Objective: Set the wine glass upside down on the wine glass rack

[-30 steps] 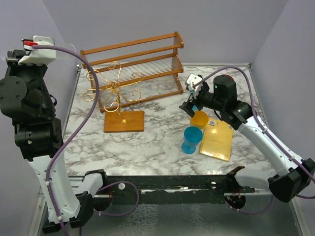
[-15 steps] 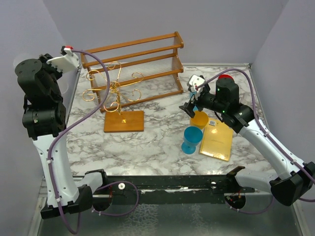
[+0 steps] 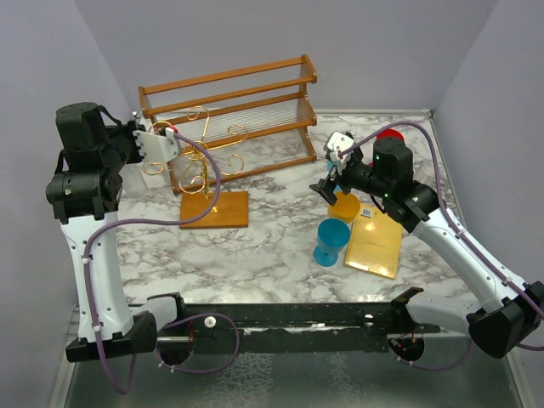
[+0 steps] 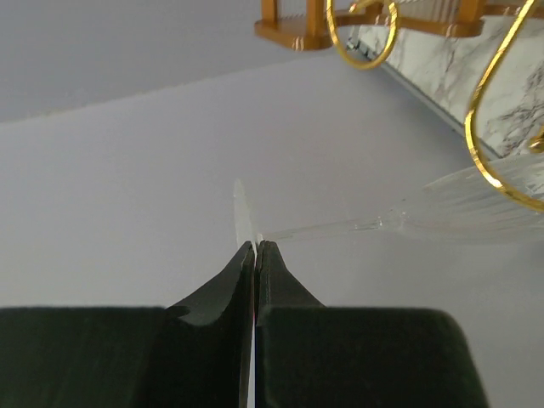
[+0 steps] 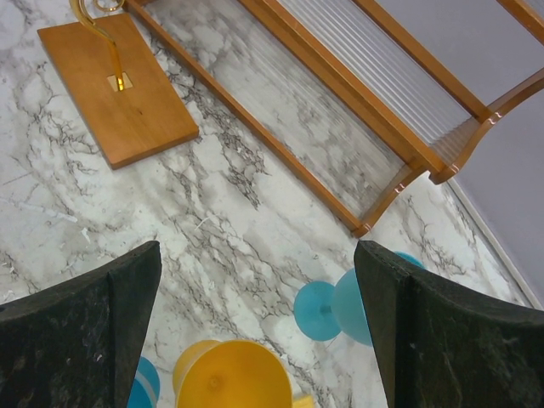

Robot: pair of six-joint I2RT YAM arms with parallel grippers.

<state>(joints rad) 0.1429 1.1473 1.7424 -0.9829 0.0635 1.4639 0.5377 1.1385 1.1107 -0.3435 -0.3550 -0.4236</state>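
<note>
My left gripper (image 4: 255,246) is shut on the thin foot of a clear wine glass (image 4: 476,200). The glass lies sideways, its stem running right toward the bowl. A gold loop of the wine glass rack (image 4: 480,127) crosses in front of the bowl. From above, the left gripper (image 3: 160,141) sits at the left arms of the wine glass rack (image 3: 201,158). The rack stands on its wooden base (image 3: 214,210), and the clear glass is hard to make out there. My right gripper (image 3: 333,174) is open and holds nothing, above a yellow cup (image 5: 234,378).
A two-tier wooden shelf (image 3: 229,102) stands behind the rack. A blue cup (image 3: 332,240) and a yellow packet (image 3: 374,240) lie right of centre. A blue glass (image 5: 340,297) stands upright near the shelf's foot. Walls close in on both sides.
The left arm has swung down from high on the left and forward to the rack, carrying the glass. The right arm has hardly moved.
</note>
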